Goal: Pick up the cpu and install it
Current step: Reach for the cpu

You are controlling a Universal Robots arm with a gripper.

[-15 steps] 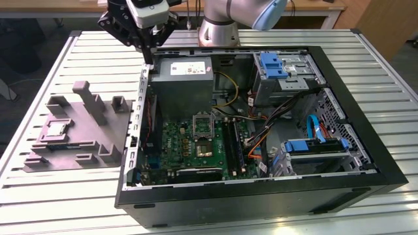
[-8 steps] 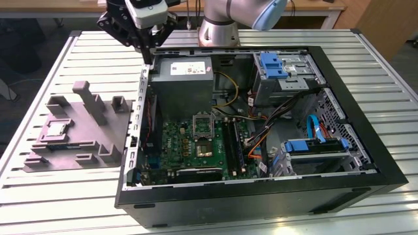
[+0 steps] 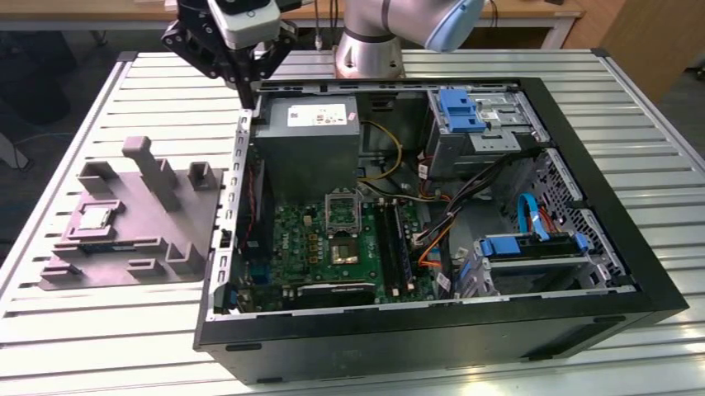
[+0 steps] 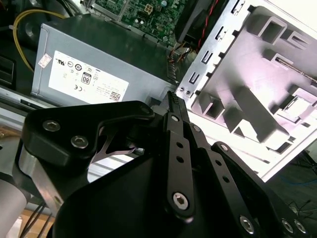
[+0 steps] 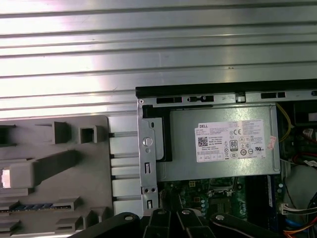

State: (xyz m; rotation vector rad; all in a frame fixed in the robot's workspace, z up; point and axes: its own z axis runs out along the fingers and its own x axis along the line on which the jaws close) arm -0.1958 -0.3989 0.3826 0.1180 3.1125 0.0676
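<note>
The cpu (image 3: 94, 217), a small silvery square chip, lies in a recess of the grey holder tray (image 3: 165, 239) on the table, at the exterior view's left of the open computer case (image 3: 441, 330). In the first wrist view the cpu (image 5: 4, 178) shows as a pale patch at the picture's edge. My gripper (image 3: 249, 92) hangs above the case's rear corner beside the power supply, well away from the cpu. Its black fingers (image 4: 174, 106) are shut with nothing between them. The black-framed socket (image 3: 343, 249) sits on the green motherboard inside the case.
The grey power supply (image 3: 314, 136) with a white label fills the case's rear corner below my gripper. Drive bays with blue clips (image 3: 463, 111) and loose cables (image 3: 484, 198) crowd the case at the exterior view's right. The tray carries upright posts (image 3: 141, 157). The table is slatted metal (image 3: 66, 124).
</note>
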